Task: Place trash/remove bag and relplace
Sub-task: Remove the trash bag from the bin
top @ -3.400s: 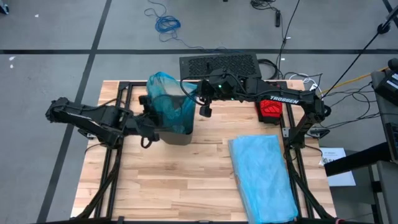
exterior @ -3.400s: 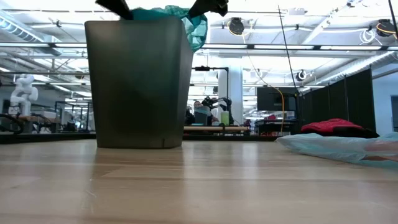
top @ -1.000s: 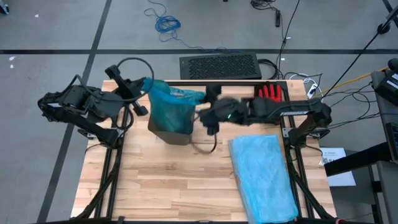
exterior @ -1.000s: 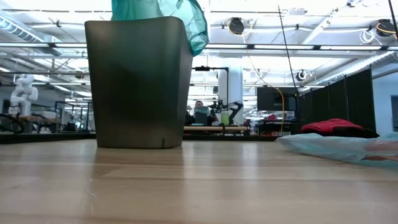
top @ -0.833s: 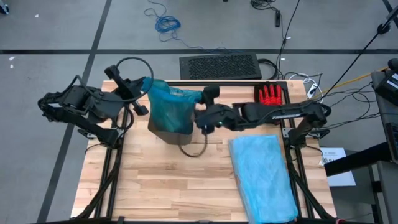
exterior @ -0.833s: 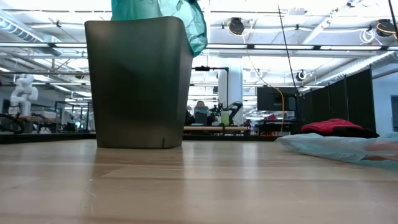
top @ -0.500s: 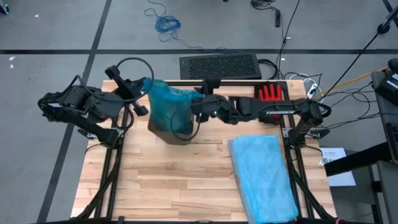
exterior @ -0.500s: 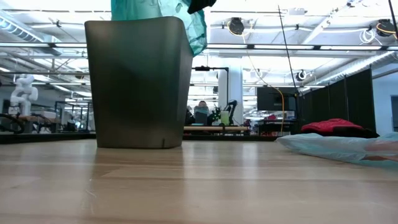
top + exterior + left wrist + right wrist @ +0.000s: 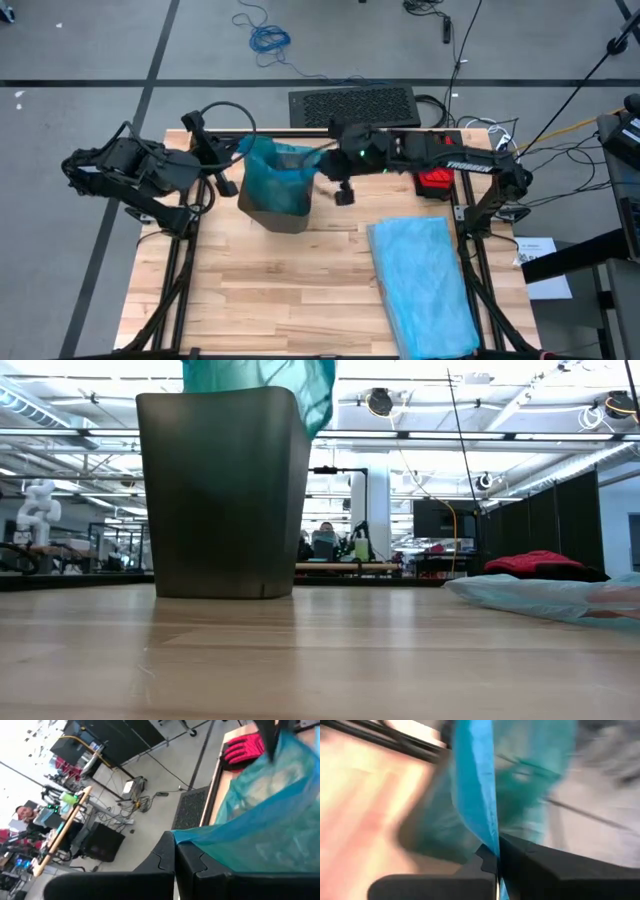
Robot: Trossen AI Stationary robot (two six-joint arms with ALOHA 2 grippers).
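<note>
1. Bag (image 9: 276,178) first: the teal-green liner sits in the dark bin (image 9: 222,495) at the back of the wooden table (image 9: 290,290), left of centre, and its top edge is pulled up well above the bin's rim. From table height you can see teal plastic (image 9: 262,382) rising from the bin's top and out of the frame, bulging a little past one side.

2. Left gripper (image 9: 174,851) is at the liner's left edge. Its wrist camera shows both dark fingers pressed together with the corner of the teal plastic (image 9: 260,815) pinched right at their tips, so it's clamped on the bag.

3. Right gripper (image 9: 496,862) is at the opposite edge of the liner, reaching in from the right across the back of the table. Its wrist view is smeary, but a fold of teal plastic (image 9: 476,790) runs straight down into the seam between the two closed fingers, so that one has hold of the bag too.

4. Paler sky-blue bag (image 9: 423,283) lies flat on the right side of the table, well apart from the bin.

5. Red glove (image 9: 435,178) is at the back right, partly under the right arm.

6. Can't see any trash in these shots; the bin's inside is hidden by the liner.
</note>
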